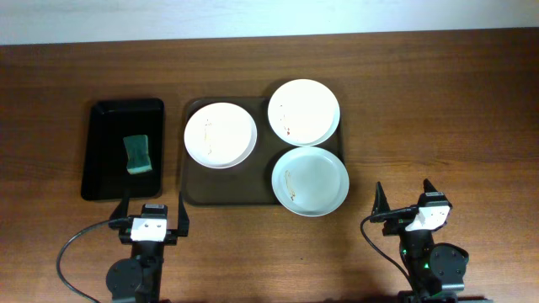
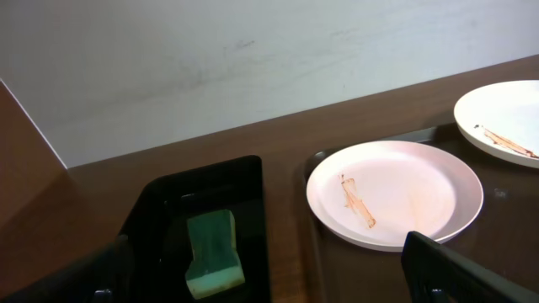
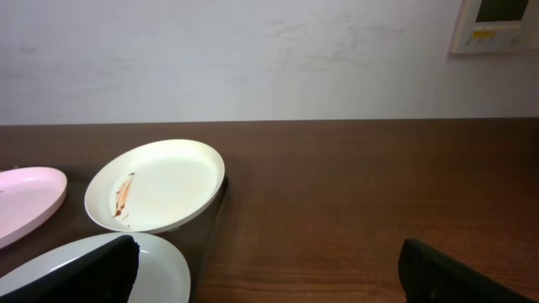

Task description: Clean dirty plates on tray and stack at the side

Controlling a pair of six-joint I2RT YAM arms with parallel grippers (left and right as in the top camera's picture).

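Note:
Three white plates lie on the dark brown tray [image 1: 193, 189]. The left plate [image 1: 220, 135] has a thin yellowish smear and also shows in the left wrist view [image 2: 394, 193]. The back right plate [image 1: 304, 111] has a reddish smear and shows in the right wrist view [image 3: 157, 186]. The bluish-white front plate [image 1: 310, 180] has a yellowish smear; it also shows in the right wrist view [image 3: 160, 273]. My left gripper [image 1: 152, 212] is open and empty, in front of the tray's left corner. My right gripper [image 1: 404, 199] is open and empty, to the right of the tray's front.
A smaller black glossy tray [image 1: 101, 164] lies left of the brown tray and holds a green sponge [image 1: 138, 155], which the left wrist view [image 2: 212, 252] also shows. Bare wooden table [image 1: 438, 118] lies right of the tray. A white wall runs behind the table.

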